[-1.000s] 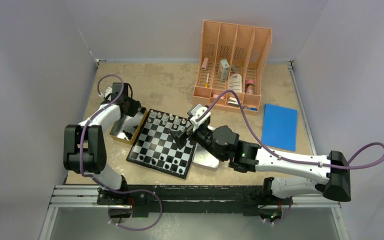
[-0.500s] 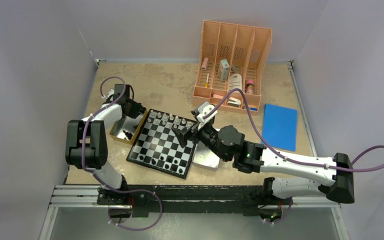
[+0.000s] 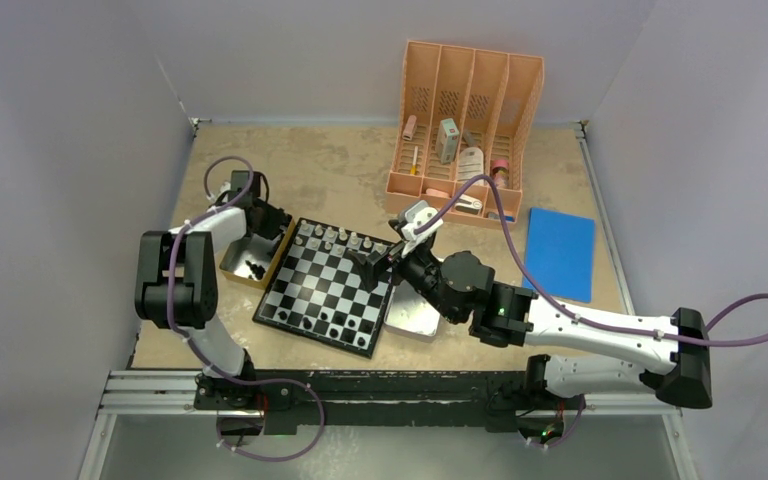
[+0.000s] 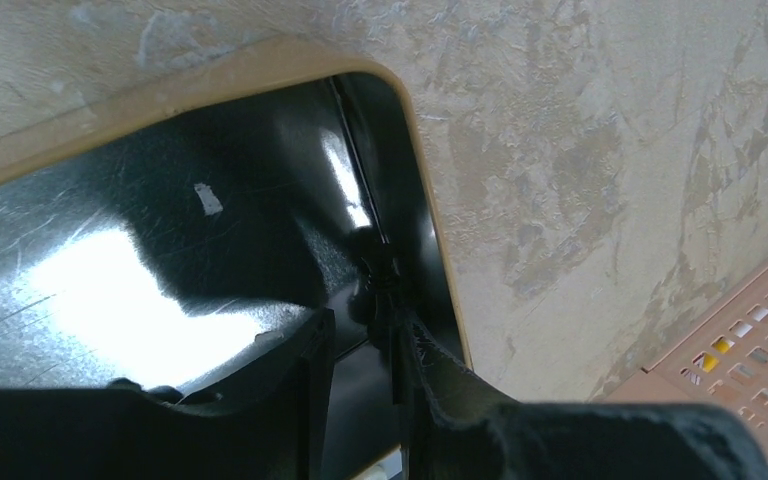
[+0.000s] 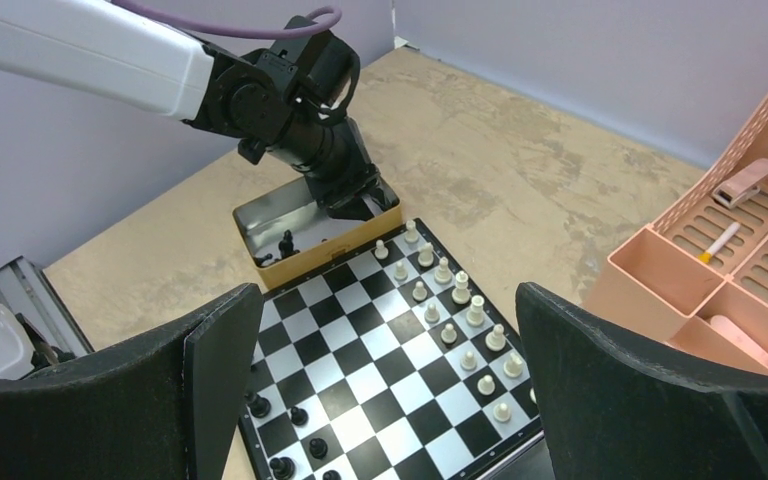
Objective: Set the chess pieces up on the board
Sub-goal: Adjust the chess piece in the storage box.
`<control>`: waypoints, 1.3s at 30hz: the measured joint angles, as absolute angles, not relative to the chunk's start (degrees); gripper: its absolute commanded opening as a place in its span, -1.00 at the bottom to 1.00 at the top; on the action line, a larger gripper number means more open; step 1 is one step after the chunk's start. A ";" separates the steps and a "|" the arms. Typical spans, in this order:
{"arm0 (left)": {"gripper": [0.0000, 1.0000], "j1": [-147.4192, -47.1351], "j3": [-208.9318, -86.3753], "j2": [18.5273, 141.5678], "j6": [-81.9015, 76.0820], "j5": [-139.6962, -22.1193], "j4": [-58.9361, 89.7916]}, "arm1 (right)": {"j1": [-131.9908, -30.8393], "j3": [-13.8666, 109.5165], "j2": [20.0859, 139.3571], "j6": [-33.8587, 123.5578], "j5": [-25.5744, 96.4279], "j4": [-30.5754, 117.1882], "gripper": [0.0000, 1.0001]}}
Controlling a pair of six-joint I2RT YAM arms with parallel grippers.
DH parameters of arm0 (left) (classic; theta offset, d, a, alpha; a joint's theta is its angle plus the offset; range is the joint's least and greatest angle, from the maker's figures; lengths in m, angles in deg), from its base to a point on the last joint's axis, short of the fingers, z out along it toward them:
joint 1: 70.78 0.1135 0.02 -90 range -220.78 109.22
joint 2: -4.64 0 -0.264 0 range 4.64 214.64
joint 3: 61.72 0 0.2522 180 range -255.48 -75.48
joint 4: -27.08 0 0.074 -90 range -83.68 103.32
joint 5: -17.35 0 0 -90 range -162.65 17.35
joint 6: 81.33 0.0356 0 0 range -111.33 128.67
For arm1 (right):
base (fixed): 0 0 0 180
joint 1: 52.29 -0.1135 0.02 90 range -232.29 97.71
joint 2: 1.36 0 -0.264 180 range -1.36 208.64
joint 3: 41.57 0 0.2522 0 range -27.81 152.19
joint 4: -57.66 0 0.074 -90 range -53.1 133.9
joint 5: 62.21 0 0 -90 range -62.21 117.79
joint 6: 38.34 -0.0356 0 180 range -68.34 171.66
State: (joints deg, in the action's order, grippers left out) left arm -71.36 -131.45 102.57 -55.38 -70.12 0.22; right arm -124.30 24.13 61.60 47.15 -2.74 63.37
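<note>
The board (image 3: 335, 281) lies mid-table, also below my right gripper in the right wrist view (image 5: 380, 372). White chess pieces (image 3: 336, 238) fill its far rows (image 5: 457, 310). A few black pieces (image 3: 334, 328) stand along its near edge (image 5: 294, 415). My left gripper (image 3: 268, 222) reaches into a gold-sided tin (image 3: 239, 268) beside the board. Its fingers (image 4: 312, 345) stand slightly apart, left gripper (image 4: 360, 318) tips next to a small black piece (image 4: 378, 272) on the tin floor. My right gripper (image 3: 371, 262) hovers wide open over the board's right side (image 5: 385, 300), nothing in it.
More black pieces (image 5: 285, 243) lie in the tin (image 5: 332, 256). A silver tray (image 3: 416, 319) sits under my right arm at the board's right edge. A peach organiser (image 3: 465, 130) stands at the back, with a blue pad (image 3: 560, 253) to the right.
My right gripper has drawn back a little toward the board's right edge and turned. My left arm has shifted slightly at the tin, its fingers staying about as far apart.
</note>
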 measured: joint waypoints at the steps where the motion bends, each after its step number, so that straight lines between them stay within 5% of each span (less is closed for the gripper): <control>1: -0.46 -71.29 -131.45 102.88 -55.38 -70.47 0.48 | -124.30 24.13 61.64 47.06 -2.72 63.19 0.98; 29: -0.67 -69.65 -140.34 108.04 -59.16 -63.72 -16.15 | -124.30 23.35 60.53 47.22 3.38 63.61 0.97; 39: -0.46 -69.65 -138.53 101.22 -59.23 -60.18 -18.18 | -124.30 23.37 60.94 47.24 3.75 63.58 0.97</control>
State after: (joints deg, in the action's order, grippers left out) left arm -69.65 -138.53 101.22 -59.23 -60.18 -18.18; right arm -124.30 23.37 60.94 47.24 3.75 63.58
